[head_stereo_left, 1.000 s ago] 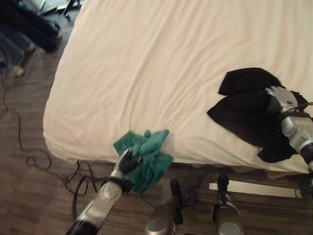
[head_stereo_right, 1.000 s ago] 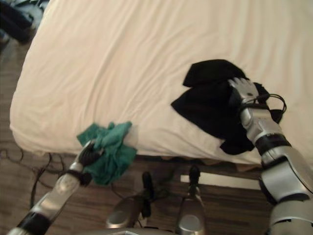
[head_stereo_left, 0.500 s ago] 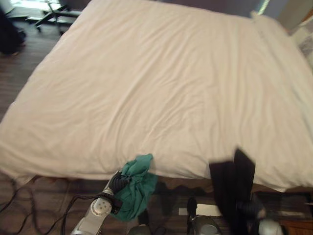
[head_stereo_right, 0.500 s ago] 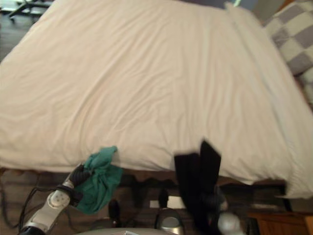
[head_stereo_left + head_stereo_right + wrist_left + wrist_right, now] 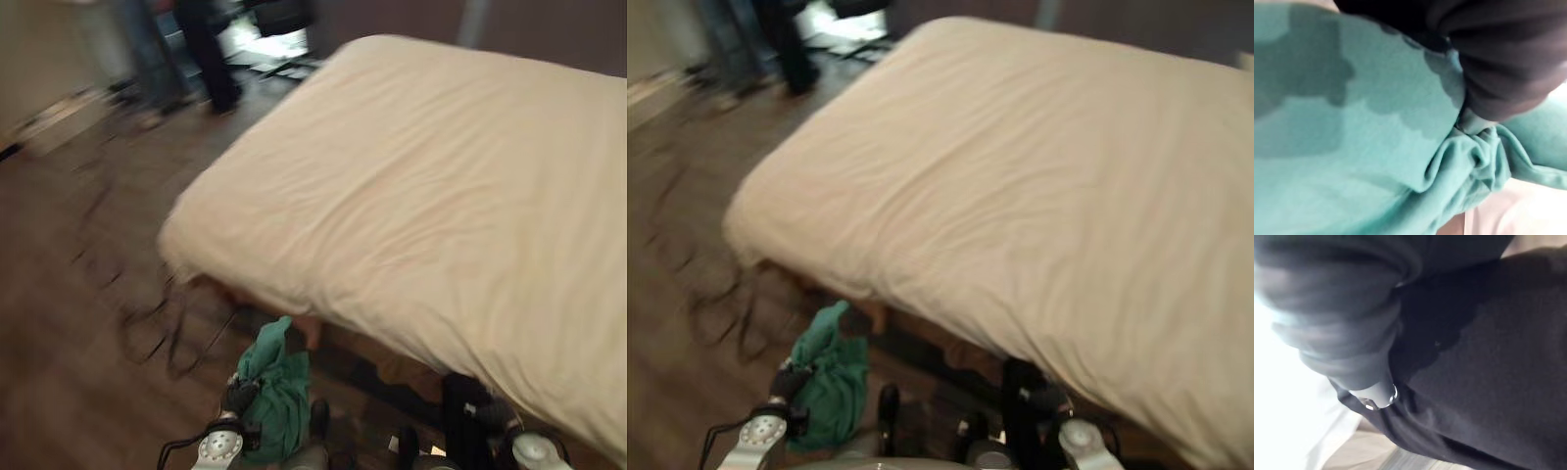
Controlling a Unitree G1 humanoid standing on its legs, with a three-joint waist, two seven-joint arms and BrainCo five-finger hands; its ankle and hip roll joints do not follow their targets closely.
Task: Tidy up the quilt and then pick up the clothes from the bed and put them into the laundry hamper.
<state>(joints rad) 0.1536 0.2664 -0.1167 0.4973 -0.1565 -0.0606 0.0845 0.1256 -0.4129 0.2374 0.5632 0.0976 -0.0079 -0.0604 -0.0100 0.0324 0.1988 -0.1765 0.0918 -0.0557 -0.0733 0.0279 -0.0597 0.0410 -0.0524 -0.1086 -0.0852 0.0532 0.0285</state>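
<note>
The quilt (image 5: pixel 431 196) lies spread flat over the bed, cream-coloured with light creasing, its near corner hanging over the mattress edge above the wooden floor (image 5: pixel 69 323).

Left hand (image 5: pixel 241 394): seen low in the head views, off the bed and over the floor. Its fingers are curled into a green garment (image 5: pixel 277 387), which hangs bunched from the hand beside the bed's near edge. The left wrist view confirms green cloth (image 5: pixel 1352 137) gathered tight against the hand's dark cover.

Right hand (image 5: pixel 1046 399): seen at the lower edge of the head views, just below the quilt's overhanging side. A black garment (image 5: pixel 465 421) hangs from it in a dark vertical strip. The right wrist view shows black cloth (image 5: pixel 1488 362) pressed close against the hand; the fingers themselves are buried in it, so how far they are closed cannot be told.

Both garments are clear of the bed surface. A person's legs (image 5: pixel 201 54) stand on the floor at the far end of the room, well apart from the bed.
</note>
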